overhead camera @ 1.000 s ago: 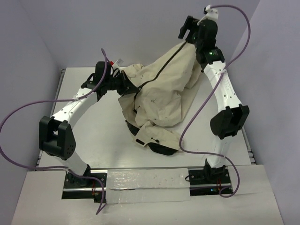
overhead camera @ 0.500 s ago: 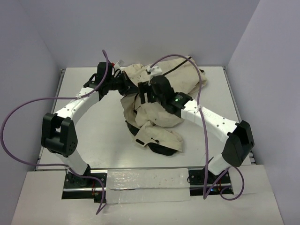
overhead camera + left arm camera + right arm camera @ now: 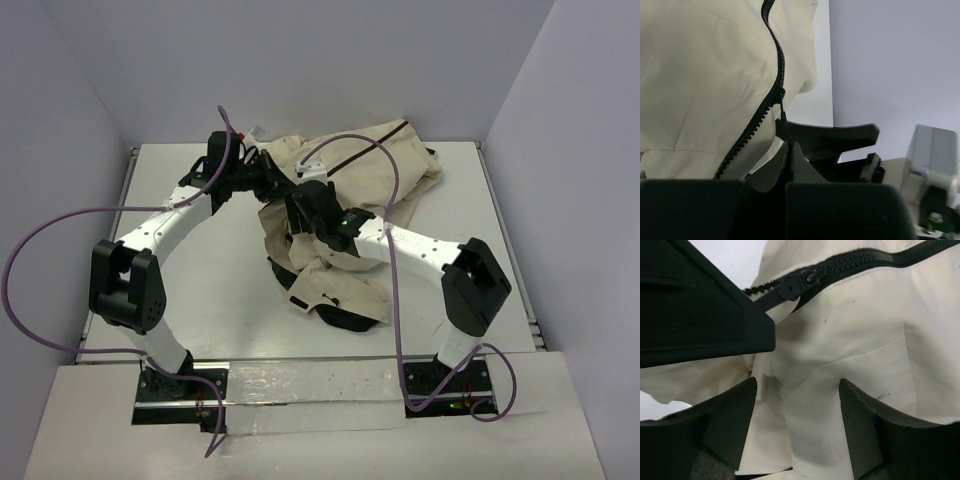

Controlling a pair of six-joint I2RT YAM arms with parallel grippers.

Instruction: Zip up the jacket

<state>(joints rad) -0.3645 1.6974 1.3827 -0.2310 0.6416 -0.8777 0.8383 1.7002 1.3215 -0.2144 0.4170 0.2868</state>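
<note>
The beige jacket (image 3: 400, 165) lies crumpled at the back middle of the table, its dark zipper line (image 3: 350, 160) running across the top. My left gripper (image 3: 272, 180) is shut on the zipper slider's pull tab. In the left wrist view its jaws (image 3: 789, 145) are pressed together just below the slider (image 3: 781, 95). My right gripper (image 3: 297, 212) is open and empty, right beside the left one. In the right wrist view it (image 3: 797, 385) hovers over beige fabric (image 3: 855, 330), with the slider (image 3: 807, 277) just beyond and the left finger (image 3: 700, 305) at upper left.
The jacket's black lining (image 3: 340, 315) shows at its near edge. The right arm's purple cable (image 3: 345, 143) arcs over the jacket. The white table (image 3: 200, 300) is walled at the back and both sides.
My right arm came down from high at the back right and swung left to sit beside the left gripper. The lifted jacket sank back into a heap. The left arm held still.
</note>
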